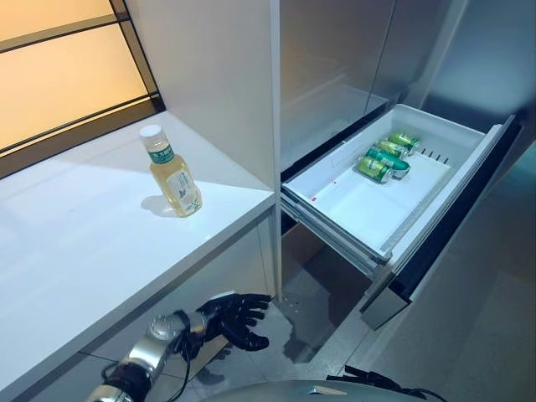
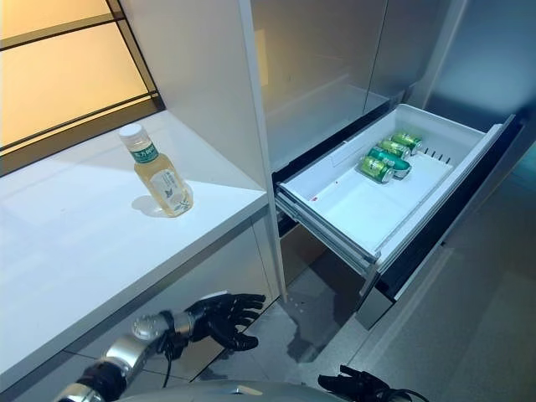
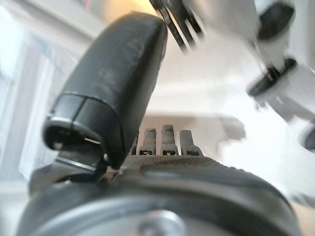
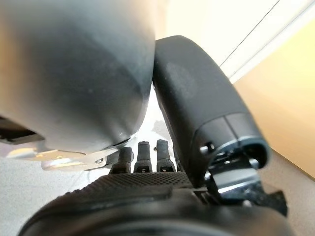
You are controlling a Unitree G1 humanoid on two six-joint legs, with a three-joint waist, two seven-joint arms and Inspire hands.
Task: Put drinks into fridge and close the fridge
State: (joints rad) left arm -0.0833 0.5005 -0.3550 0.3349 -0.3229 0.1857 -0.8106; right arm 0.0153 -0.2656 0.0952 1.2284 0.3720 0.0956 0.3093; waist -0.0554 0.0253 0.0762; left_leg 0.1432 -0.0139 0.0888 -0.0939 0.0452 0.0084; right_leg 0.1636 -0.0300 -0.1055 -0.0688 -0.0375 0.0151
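Note:
A bottle of yellow drink (image 1: 173,174) with a white cap stands upright on the white counter (image 1: 75,251). Green cans (image 1: 387,157) lie at the back of the open white fridge drawer (image 1: 335,228); the front part of the drawer is bare. My left hand (image 1: 235,319) hangs low in front of the counter's base, below the bottle, with its fingers spread open and holding nothing. My right hand (image 2: 358,387) is low at the bottom edge, below the drawer, with relaxed fingers and nothing in it.
The drawer front (image 1: 452,226) juts out to the right over the grey floor (image 1: 494,335). A white cabinet side panel (image 1: 243,84) stands between the counter and the fridge. A window (image 1: 59,75) runs behind the counter.

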